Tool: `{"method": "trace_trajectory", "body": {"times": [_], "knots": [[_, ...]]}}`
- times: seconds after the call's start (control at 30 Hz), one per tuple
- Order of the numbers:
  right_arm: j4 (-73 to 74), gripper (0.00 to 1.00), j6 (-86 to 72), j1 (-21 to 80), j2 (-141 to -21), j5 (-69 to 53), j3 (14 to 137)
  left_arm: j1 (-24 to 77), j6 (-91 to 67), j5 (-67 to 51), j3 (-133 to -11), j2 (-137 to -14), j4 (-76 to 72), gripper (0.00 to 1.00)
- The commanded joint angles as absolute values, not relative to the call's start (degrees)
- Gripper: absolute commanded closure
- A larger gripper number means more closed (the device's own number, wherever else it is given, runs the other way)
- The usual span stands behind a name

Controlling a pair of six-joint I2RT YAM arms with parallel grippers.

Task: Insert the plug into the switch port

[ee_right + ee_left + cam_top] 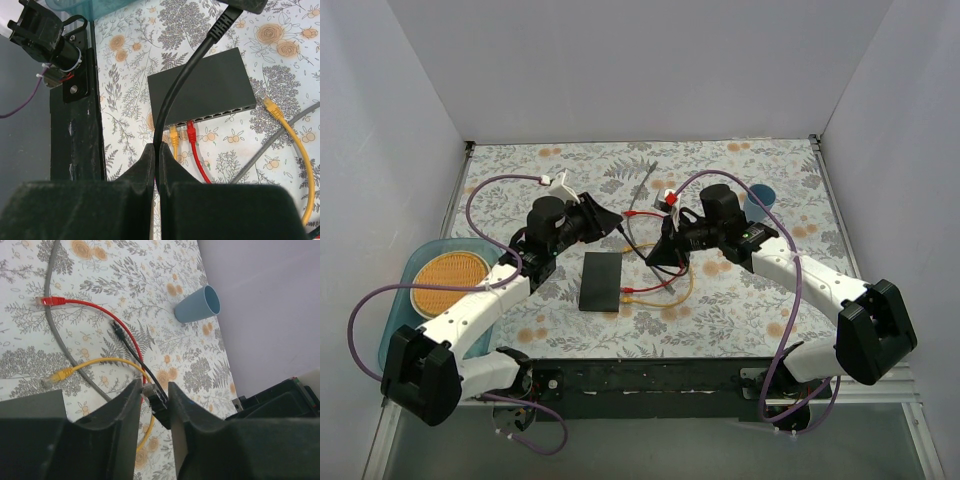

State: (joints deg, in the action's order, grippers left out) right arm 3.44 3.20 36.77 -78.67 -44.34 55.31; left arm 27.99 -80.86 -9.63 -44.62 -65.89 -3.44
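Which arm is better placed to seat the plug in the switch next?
Left. The left gripper holds the black plug itself; the right gripper only pinches the black cable behind it.

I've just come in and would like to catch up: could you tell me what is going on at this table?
Two robot arms hold a black network cable between them: the left gripper grips its black plug, and the right gripper is shut on the cable farther along. The plug is not yet in the flat matte-black switch box. A red plug and a yellow plug already sit in neighbouring ports at one end of its port row.
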Motion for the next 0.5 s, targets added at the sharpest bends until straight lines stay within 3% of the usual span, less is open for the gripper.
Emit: {"method": "trace_trajectory", "body": {"times": [0.0, 0.1, 0.17, 0.2, 0.3, 0.33, 0.4, 0.47], "knots": [[2.2, 0.99, 3.16, 36.91, -76.73, -45.35, 55.9, 28.12, -80.77, -12.04, -44.74, -66.44, -5.27, 0.83], [2.28, 0.99, 3.08, 37.0, -76.73, -44.65, 55.72, 28.12, -80.68, -12.57, -44.91, -66.62, -5.45, 1.0], [1.76, 0.92, 1.94, 37.0, -76.73, -43.86, 55.81, 28.12, -80.33, -12.83, -44.91, -66.53, -5.45, 1.0], [1.41, 0.79, 1.32, 37.0, -76.64, -41.86, 55.98, 28.12, -80.16, -13.01, -44.65, -66.36, -5.88, 1.0], [-1.58, 0.57, -3.93, 37.0, -75.76, -34.5, 56.34, 28.12, -79.54, -13.62, -43.51, -64.87, -7.72, 1.0], [-2.19, 0.45, -5.17, 37.0, -75.5, -33.24, 56.51, 28.12, -79.37, -13.88, -42.98, -64.43, -8.43, 1.0], [-5.52, 0.3, -8.5, 36.83, -74.71, -32.78, 56.6, 28.12, -79.02, -14.67, -41.49, -62.59, -10.97, 1.0], [-10.16, 0.24, -10.97, 36.65, -74.44, -33.04, 56.51, 28.12, -78.58, -15.73, -40.35, -61.35, -13.0, 1.0]]}}
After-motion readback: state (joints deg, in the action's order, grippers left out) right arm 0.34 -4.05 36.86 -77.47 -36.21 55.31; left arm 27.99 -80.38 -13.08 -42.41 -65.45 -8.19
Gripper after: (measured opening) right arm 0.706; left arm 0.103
